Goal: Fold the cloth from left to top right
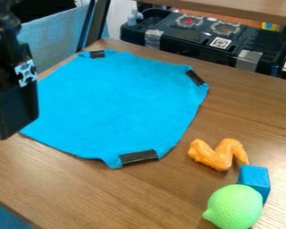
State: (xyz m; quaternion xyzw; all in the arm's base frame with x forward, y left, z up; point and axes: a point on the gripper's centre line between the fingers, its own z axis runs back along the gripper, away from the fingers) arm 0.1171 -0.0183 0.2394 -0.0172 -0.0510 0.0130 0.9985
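a flat, many-sided blue cloth (pixel 115 98) lies on the wooden counter (pixel 86 188). the black claw (pixel 14 109) hangs left (opening and hold, i cannot tell).

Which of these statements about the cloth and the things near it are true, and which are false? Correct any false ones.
1. The blue cloth lies spread out on the wooden table. True.
2. The green toy lime lies on the cloth. False: it lies off it, against the blue block.
3. The orange zigzag toy is nearer the cloth than the lime is. True.
4. The block is round. False: it has flat faces.
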